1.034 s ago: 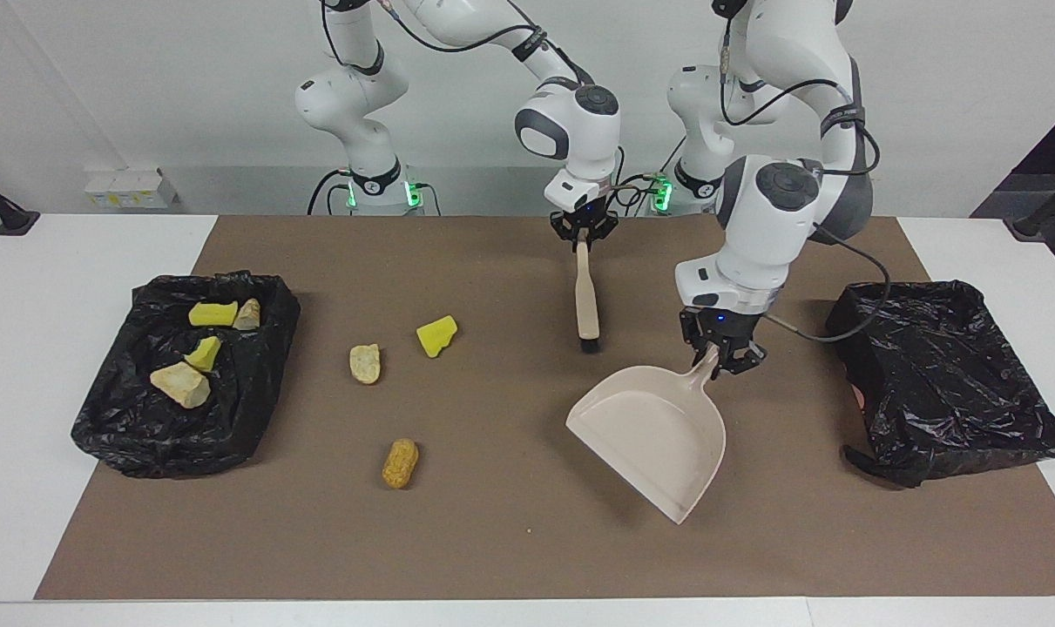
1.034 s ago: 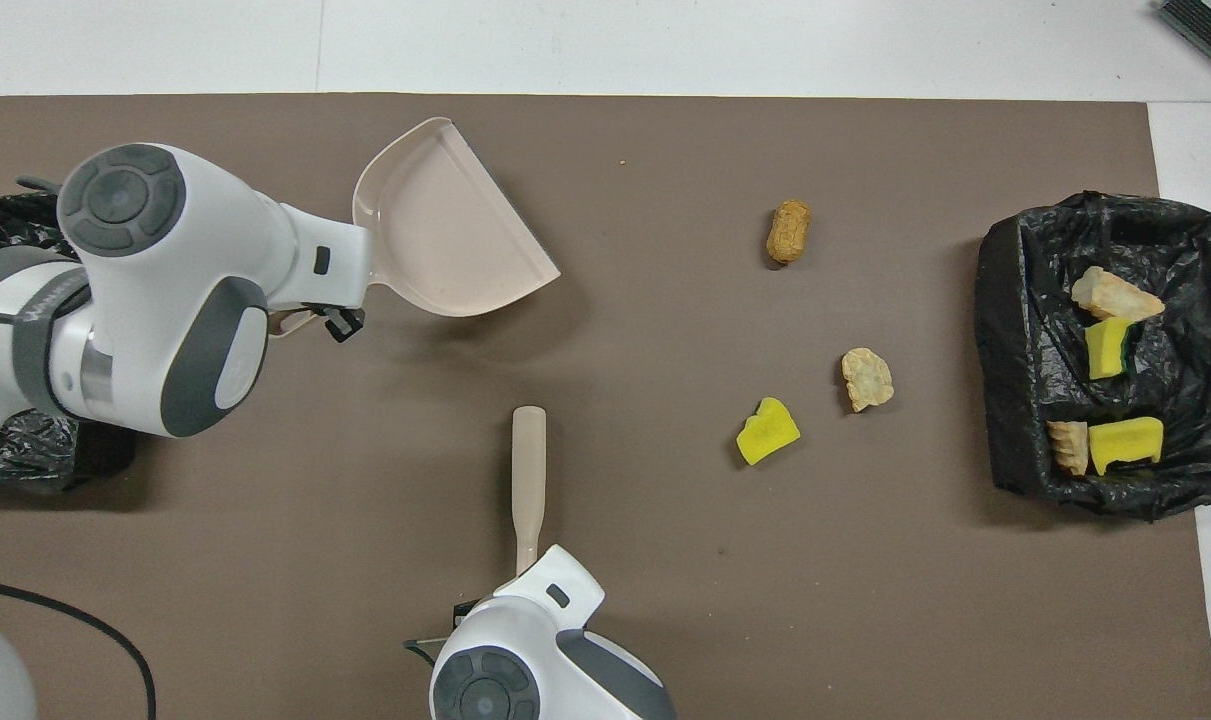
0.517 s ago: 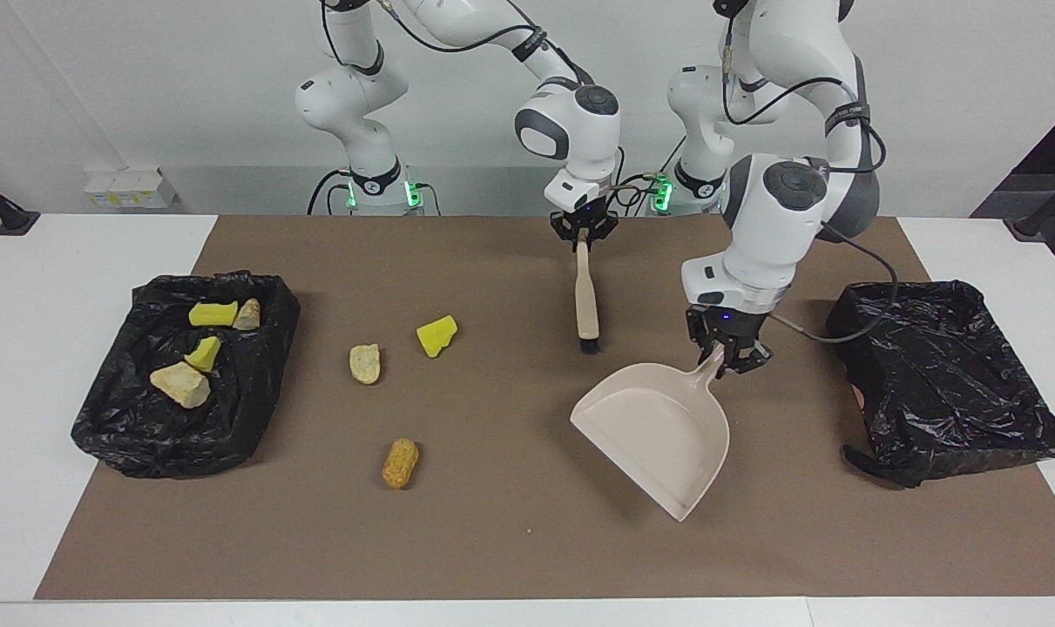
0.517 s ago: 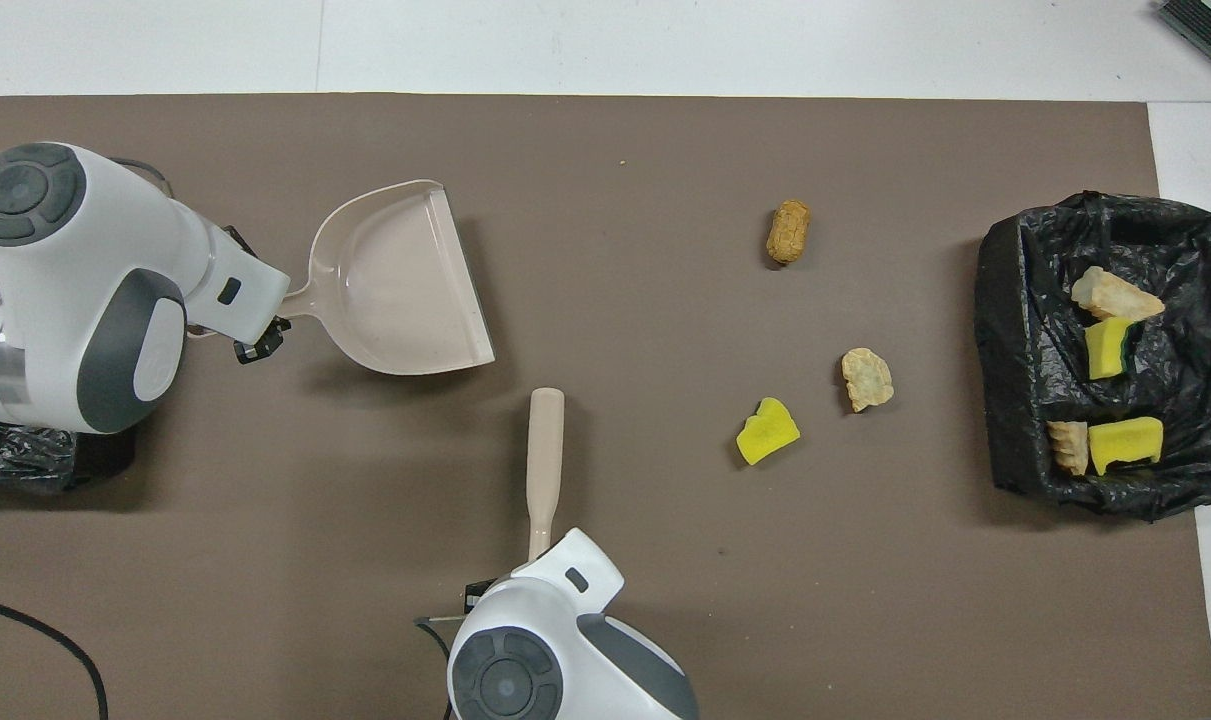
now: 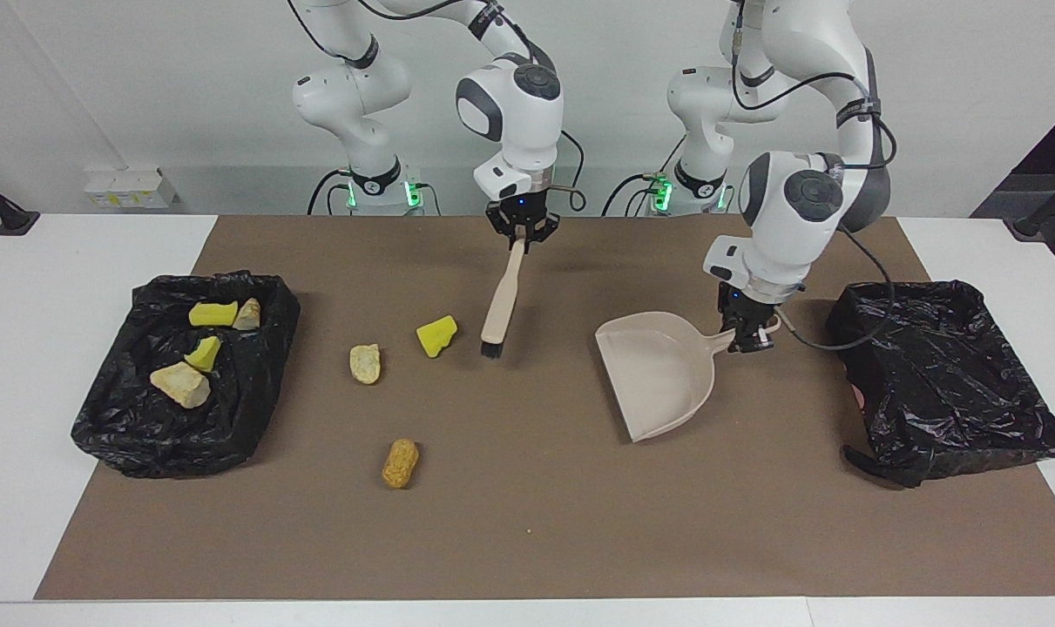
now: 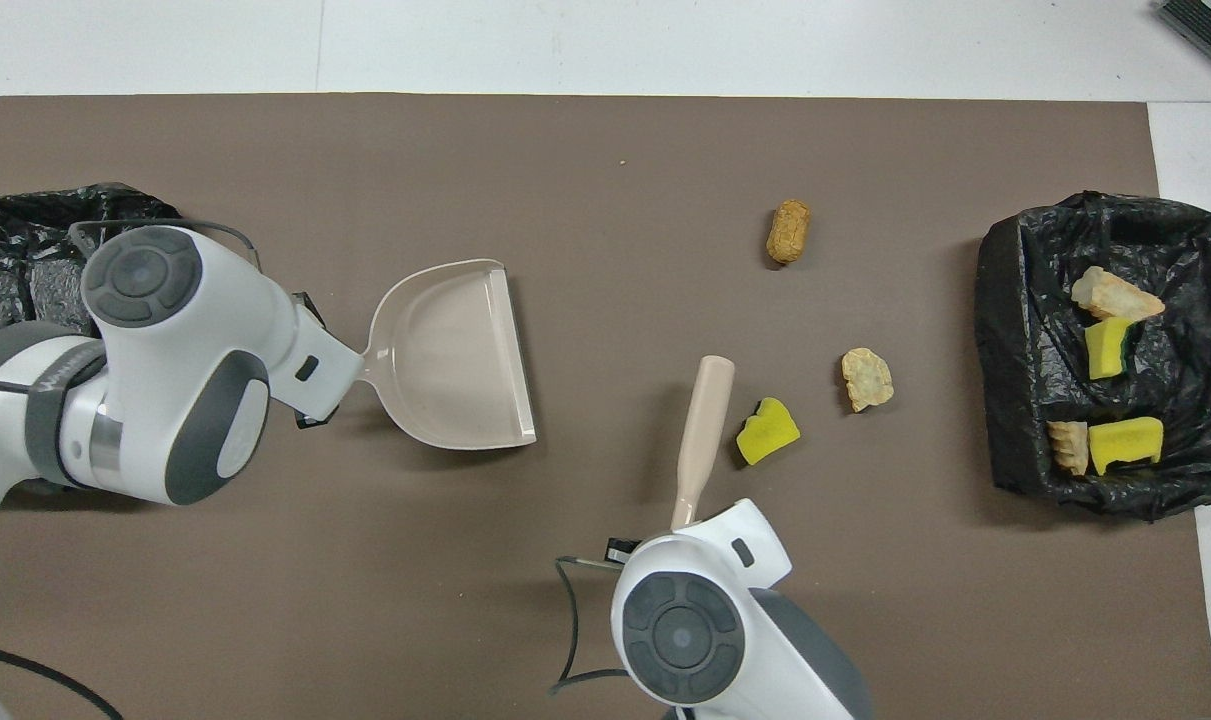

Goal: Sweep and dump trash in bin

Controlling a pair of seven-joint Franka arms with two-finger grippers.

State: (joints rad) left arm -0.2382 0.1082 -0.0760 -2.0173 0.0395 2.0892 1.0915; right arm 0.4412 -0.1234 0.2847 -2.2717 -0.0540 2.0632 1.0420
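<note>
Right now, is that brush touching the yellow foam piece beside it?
Apart. The facing view shows bare mat between the brush bristles and the yellow foam piece.

Twelve points away from me. My right pincer (image 5: 519, 237), at the mat's (image 5: 527, 522) six, clamps the brush (image 5: 501, 300), whose head sits just at nine of the foam chunk (image 5: 436, 336). The bread lump (image 5: 364, 363) lies at the chunk's two and the nugget (image 5: 400, 462) at its twelve. My left pincer (image 5: 747, 335) grips the dustpan (image 5: 658, 374), at the brush's nine and well apart. The three-o'clock bin (image 5: 126, 427) holds four scraps; the nine-o'clock bin (image 5: 945, 383) sits by the dustpan's handle.
</note>
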